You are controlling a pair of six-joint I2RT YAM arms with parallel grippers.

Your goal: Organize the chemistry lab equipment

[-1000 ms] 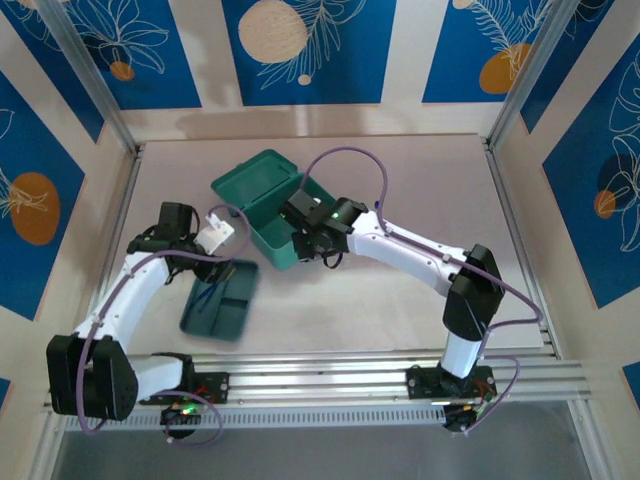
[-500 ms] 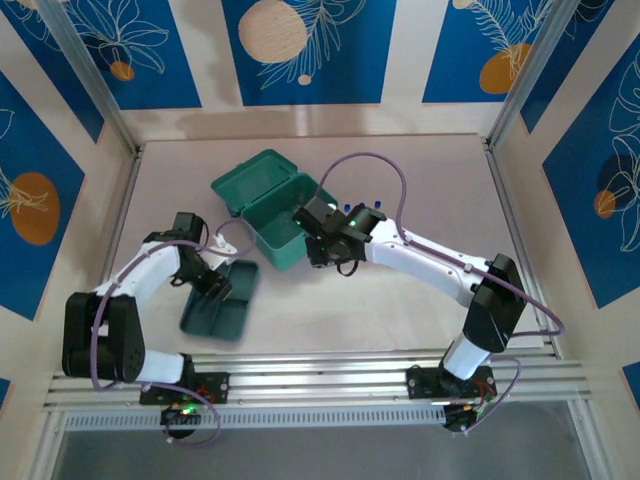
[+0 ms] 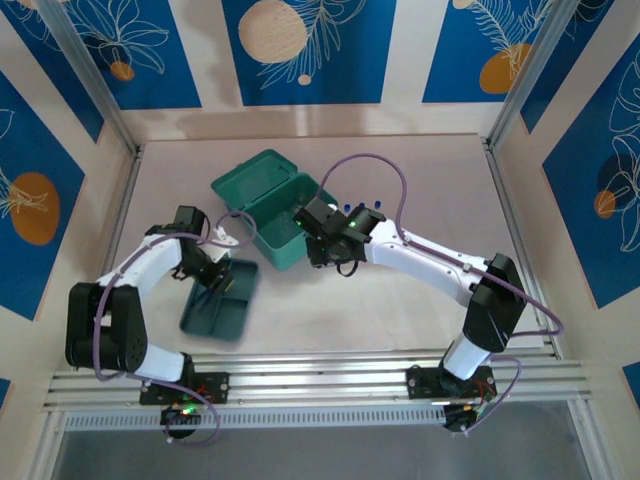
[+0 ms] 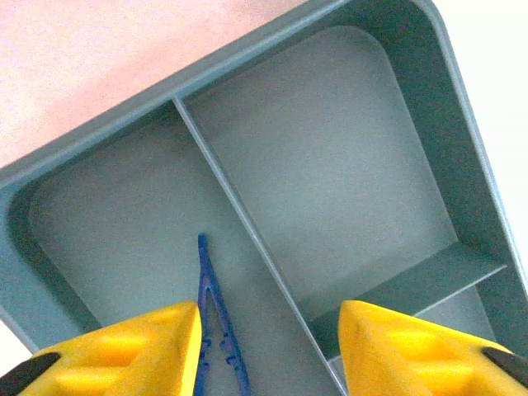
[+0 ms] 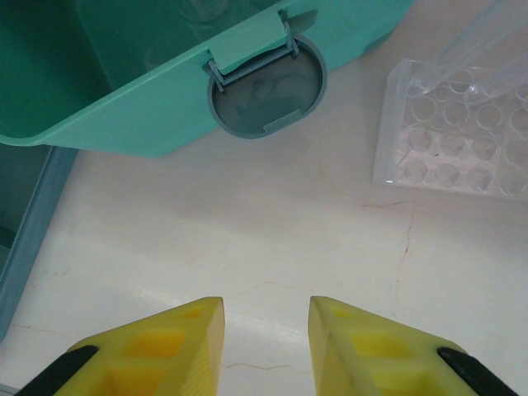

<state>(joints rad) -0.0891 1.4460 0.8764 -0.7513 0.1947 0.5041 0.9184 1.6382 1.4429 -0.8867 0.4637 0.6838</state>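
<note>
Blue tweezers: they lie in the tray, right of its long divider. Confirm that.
Not right. The left wrist view shows the blue tweezers lying in the dark-green tray left of its long divider, not right of it.

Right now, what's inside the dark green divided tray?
Blue tweezers lie in one long compartment of the tray, beside the divider. The wide compartment next to them looks bare. The jaws of the left gripper cover the tweezers' near end and most of the small end compartment.
</note>
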